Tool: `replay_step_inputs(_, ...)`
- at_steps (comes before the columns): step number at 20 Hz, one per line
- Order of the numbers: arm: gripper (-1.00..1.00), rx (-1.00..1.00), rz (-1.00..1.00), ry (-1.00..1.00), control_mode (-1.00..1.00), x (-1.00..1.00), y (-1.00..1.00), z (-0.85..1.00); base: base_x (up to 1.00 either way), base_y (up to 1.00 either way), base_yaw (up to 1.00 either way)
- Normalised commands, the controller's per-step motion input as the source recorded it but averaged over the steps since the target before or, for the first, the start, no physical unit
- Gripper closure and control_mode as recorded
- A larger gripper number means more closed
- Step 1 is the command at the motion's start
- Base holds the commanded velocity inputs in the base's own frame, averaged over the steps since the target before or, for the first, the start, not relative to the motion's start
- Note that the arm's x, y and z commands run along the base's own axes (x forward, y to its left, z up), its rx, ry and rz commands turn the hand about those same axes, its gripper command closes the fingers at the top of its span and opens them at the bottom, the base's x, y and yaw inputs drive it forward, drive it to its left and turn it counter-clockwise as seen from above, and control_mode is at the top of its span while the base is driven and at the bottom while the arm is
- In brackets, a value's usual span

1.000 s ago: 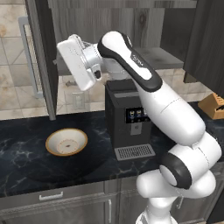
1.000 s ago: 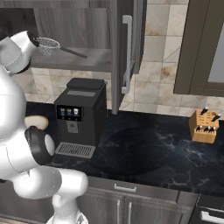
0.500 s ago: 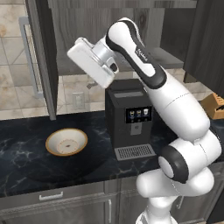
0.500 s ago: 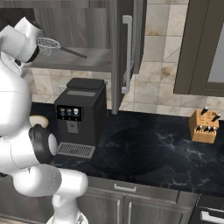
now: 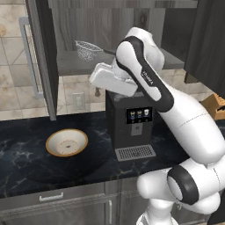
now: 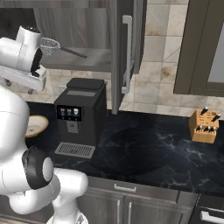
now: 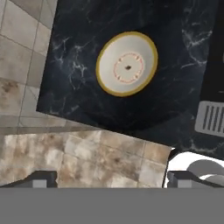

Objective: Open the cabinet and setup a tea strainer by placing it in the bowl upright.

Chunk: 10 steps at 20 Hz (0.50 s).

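Tea strainer (image 5: 88, 49) sits on the cabinet (image 5: 132, 26) shelf, up behind and above the end effector (image 7: 109, 181), handle running toward the arm side. Not held. Same strainer in the right base view (image 6: 49, 46), just beside the hand's upper end, apart from it.

Cabinet doors are swung open, silver bar handles (image 6: 127, 52) facing out.

End effector is open, jaws wide apart, nothing between the fingertips (image 7: 41, 178). It points down at the tabletop (image 7: 74, 65).

Bowl (image 7: 127, 63) lies well below the end effector, straight ahead along its line of sight, upright, empty, tan rim, cream inside. In the left base view the bowl (image 5: 67, 142) is on the tabletop below and left of the hand.

Black coffee machine (image 5: 129, 121) stands off to the right of the hand, just beside the bowl. Knife block (image 6: 204, 125) well apart on the far right.
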Motion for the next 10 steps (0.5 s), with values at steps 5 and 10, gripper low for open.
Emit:
replay_step_inputs(5,-1.0,-0.37,0.35,-0.16,-1.0,0.26,-0.24,0.21,0.0,0.0,0.0)
replay_step_inputs(10,-1.0,-0.14,0.25,-0.28,-1.0,0.39,0.06,0.52,0.0,0.0,0.0)
